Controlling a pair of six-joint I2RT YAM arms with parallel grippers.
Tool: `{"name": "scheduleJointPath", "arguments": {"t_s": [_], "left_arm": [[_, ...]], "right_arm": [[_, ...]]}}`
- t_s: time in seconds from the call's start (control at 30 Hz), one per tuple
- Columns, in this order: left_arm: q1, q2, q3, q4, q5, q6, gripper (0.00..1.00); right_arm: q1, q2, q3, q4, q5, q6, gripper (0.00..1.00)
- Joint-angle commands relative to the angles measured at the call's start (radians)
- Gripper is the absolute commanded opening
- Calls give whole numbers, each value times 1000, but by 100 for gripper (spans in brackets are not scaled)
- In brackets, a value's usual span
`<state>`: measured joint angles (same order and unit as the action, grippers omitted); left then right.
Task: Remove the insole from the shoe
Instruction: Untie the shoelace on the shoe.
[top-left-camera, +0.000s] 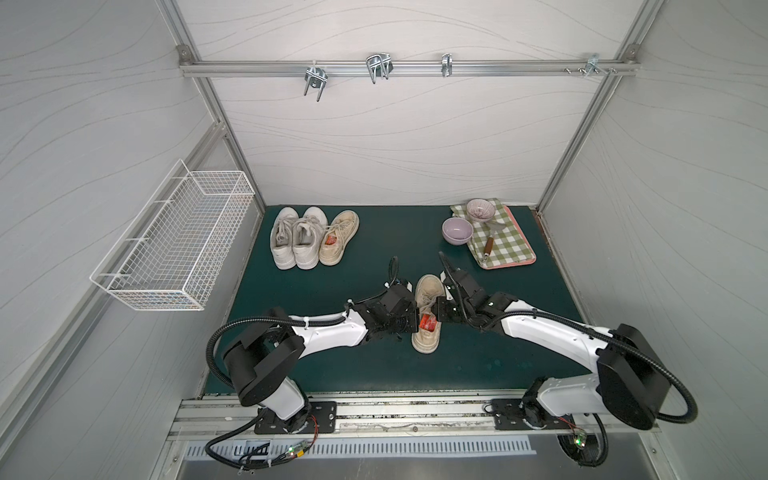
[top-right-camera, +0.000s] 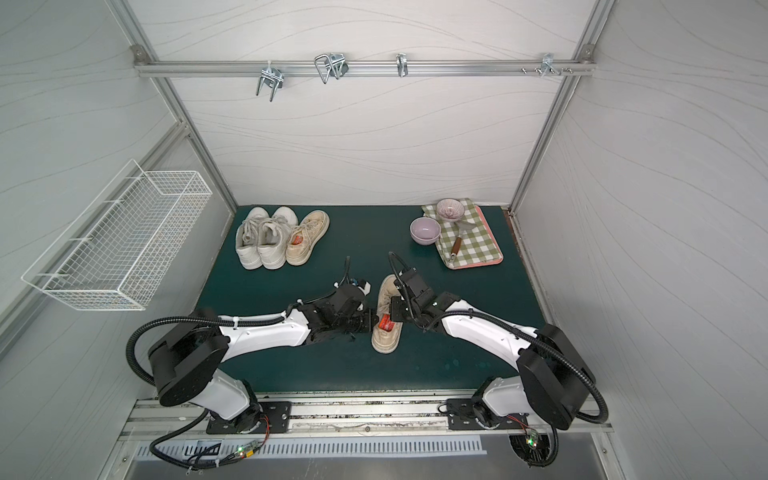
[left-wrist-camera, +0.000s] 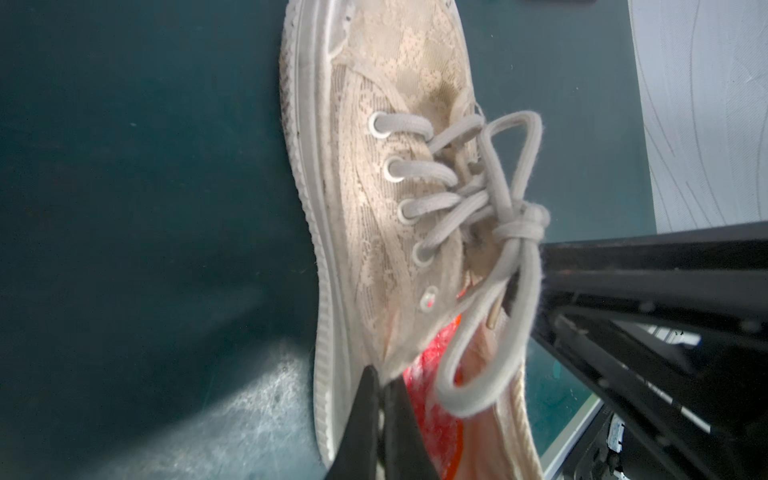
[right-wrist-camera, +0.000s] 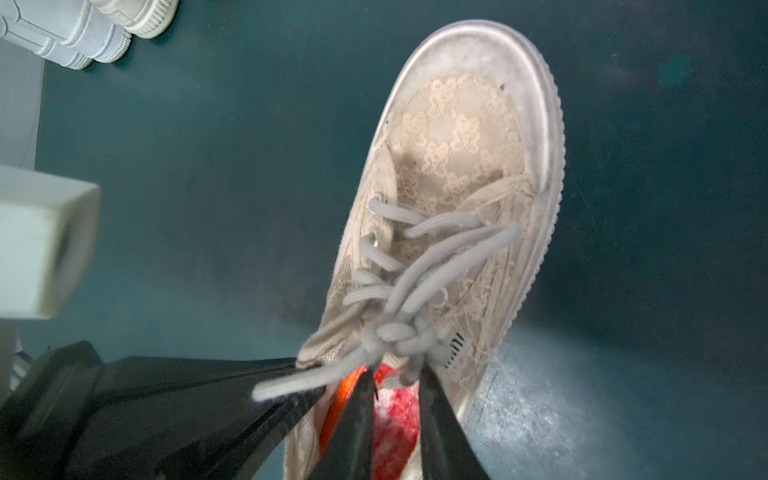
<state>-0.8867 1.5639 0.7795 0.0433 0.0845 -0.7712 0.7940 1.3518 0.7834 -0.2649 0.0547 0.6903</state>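
shoe: beige lace shoe (top-left-camera: 428, 309) on the green mat (top-left-camera: 374, 370), centre of the scene, between both arms
insole: red-orange insole (right-wrist-camera: 395, 436) lying inside the shoe, seen through the opening at the heel end
long axis: runs near to far; toe points far, heel near, sole flat on the mat
left gripper: left gripper (left-wrist-camera: 384, 399) reaches in from the left, fingers together, clamped on the shoe's left side wall by the opening
right gripper: right gripper (right-wrist-camera: 395, 395) comes from the right, tips down in the opening, fingers (right-wrist-camera: 353, 428) a little apart over the insole; no pinch shows yet
step in hand: likely closing on the insole's heel end
doing it well: bite the insole alone, not the lining; keep the lace loop (left-wrist-camera: 478, 374) out of the jaws; left holds the shoe down while the right draws up and toward the near side, along the axis
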Motion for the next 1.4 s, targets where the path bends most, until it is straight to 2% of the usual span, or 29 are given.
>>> {"name": "scheduleJointPath", "arguments": {"t_s": [0.0,0.3,0.43,0.73,1.07,1.37], "left_arm": [[-9,-38,9,86,-9,-13,0],[-15,-28,9,98,-2,-13,0],[-16,-30,4,104,0,-13,0],[-18,-34,-2,112,0,-14,0],[-19,-22,4,117,10,-9,0],[-21,-18,20,74,-19,-9,0]], "right_arm": [[-6,15,-2,-6,22,22,23],[-1,28,7,-4,12,16,26],[8,7,10,-20,44,12,27],[9,42,37,-75,127,14,19],[28,64,60,-54,119,-21,24],[67,77,87,-90,146,-36,20]]}}
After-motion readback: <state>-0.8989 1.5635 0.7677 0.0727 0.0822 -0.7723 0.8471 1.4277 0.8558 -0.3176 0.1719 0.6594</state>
